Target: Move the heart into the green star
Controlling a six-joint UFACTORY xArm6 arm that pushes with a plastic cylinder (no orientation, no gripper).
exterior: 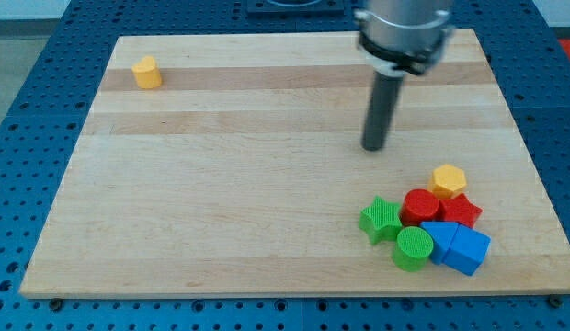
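Spanning almost the whole frame, a pale wooden board (221, 202) is lying on a blue perforated table (28, 101). Hanging from the view's top edge at about one o'clock, the arm's silver collar (403, 35) is carrying a straight dark rod (381, 108), and my tip (373, 147) is resting on bare wood well clear of every block. No jaws are fitted to this rod, so no open or closed state is applying.

Crowding the board's four o'clock corner, seven blocks are sitting in a tight cluster at about five o'clock from my tip. Two blue blocks (455, 246), their shapes hard to read, are lying side by side at the cluster's lower right. A red cylinder-like block (419, 206) is standing at its centre, touching a red star (461, 211) at its three o'clock. The green star (381, 219) is sitting at the cluster's nine o'clock edge, just beside the red cylinder-like block. A green cylinder (414, 248) is lying at the green star's five o'clock. A yellow hexagon (448, 179) is topping the group at twelve o'clock.

Sitting alone at ten o'clock on the board, a small yellow block (147, 72), possibly the heart though its shape is unclear, is staying well apart from the green star.
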